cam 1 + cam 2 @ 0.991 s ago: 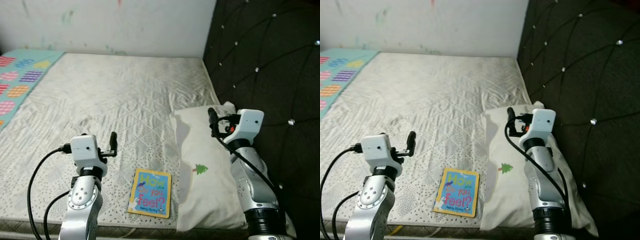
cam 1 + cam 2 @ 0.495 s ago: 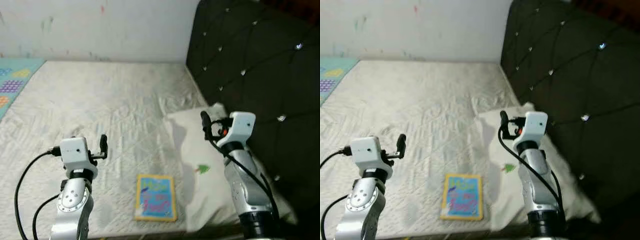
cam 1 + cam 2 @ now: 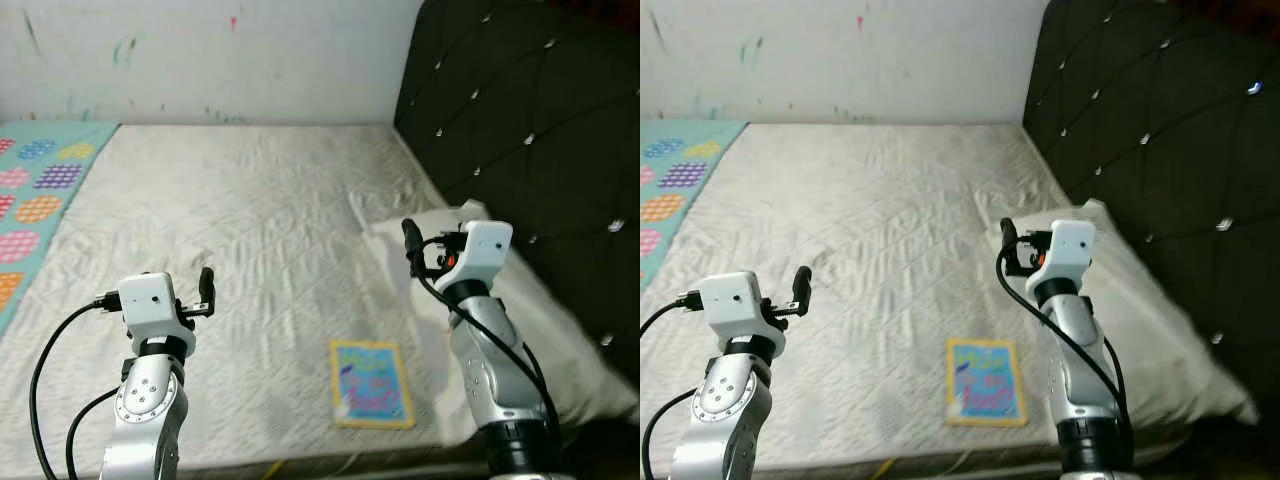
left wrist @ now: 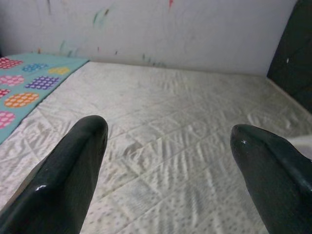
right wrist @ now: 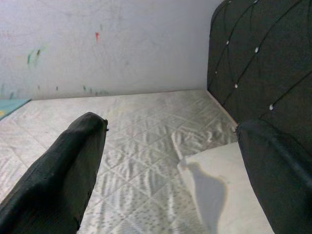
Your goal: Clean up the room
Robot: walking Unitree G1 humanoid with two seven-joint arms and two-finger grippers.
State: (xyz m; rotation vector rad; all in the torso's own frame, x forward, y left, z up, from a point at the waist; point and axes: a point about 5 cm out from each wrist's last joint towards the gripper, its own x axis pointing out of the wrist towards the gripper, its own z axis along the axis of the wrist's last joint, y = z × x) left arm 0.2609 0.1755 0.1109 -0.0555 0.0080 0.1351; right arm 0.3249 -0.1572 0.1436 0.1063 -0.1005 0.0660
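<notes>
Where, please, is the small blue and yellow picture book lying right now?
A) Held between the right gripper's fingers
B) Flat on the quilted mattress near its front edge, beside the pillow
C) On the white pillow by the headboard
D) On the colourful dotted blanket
B: the small blue and yellow picture book lies flat on the quilted mattress near its front edge, beside the white pillow; both grippers hold nothing.

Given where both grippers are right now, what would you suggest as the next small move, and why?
Probably lower the right gripper toward the book. The book lies flat near the mattress's front edge, beside the pillow and just left of the right arm. Both grippers are open, empty and raised above the bed, and the left gripper sits farther from the book.
</notes>
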